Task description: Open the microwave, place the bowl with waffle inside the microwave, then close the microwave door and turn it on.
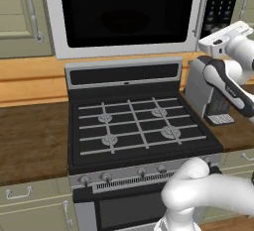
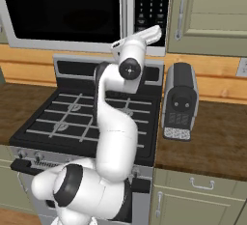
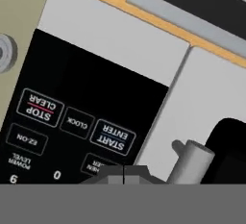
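Note:
The microwave (image 1: 130,49) hangs above the stove, and the microwave door (image 1: 124,9) is flush with its frame. Behind the black glass I can faintly make out the dark shape of the bowl, but not the waffle. My gripper (image 3: 123,171) is shut with nothing in it, its tips just below the START ENTER button (image 3: 112,139) on the black button panel (image 3: 72,103). The door's grey bar handle (image 3: 191,162) stands beside the tips. From the right base camera, my hand (image 2: 144,36) points at the lower edge of the panel (image 2: 152,2).
A black gas stove (image 1: 134,126) sits below the microwave, its grates bare. A dark and silver appliance (image 2: 179,101) stands on the wooden counter (image 2: 212,137) to the right. Beige cabinets (image 2: 212,11) flank the microwave, with drawers (image 1: 30,193) under the counter.

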Available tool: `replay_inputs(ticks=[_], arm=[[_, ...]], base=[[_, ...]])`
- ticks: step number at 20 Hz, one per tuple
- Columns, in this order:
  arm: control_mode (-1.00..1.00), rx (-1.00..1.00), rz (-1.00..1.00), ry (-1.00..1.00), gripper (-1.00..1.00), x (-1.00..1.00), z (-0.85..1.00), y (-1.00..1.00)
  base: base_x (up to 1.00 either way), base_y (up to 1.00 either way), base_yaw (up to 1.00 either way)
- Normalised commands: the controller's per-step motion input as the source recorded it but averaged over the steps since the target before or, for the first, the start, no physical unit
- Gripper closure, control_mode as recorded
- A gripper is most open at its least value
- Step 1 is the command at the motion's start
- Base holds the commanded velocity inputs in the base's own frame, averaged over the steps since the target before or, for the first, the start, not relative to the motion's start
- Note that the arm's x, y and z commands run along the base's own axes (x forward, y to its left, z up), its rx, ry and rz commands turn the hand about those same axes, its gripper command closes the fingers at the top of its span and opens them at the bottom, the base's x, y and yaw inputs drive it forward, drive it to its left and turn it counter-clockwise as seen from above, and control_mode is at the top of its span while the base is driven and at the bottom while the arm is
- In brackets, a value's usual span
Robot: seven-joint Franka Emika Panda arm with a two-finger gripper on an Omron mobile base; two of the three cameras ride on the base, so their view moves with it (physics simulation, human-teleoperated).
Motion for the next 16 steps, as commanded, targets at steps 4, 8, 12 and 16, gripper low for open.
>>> replay_inputs(ticks=[4, 8, 12, 16], arm=[[-1.00, -0.15, 0.00, 0.00, 1.00, 0.72, -0.08, -0.01], [-1.00, -0.17, 0.00, 0.10, 1.00, 0.97, -0.10, -0.23], [-1.00, -0.15, 0.02, 0.25, 1.00, 1.00, -0.08, -0.45], [-1.00, -0.12, 0.10, 0.42, 1.00, 1.00, -0.02, -0.76]], base=[[0.00, 0.00, 0.00], [0.00, 0.00, 0.00], [0.00, 0.00, 0.00], [0.00, 0.00, 0.00]])
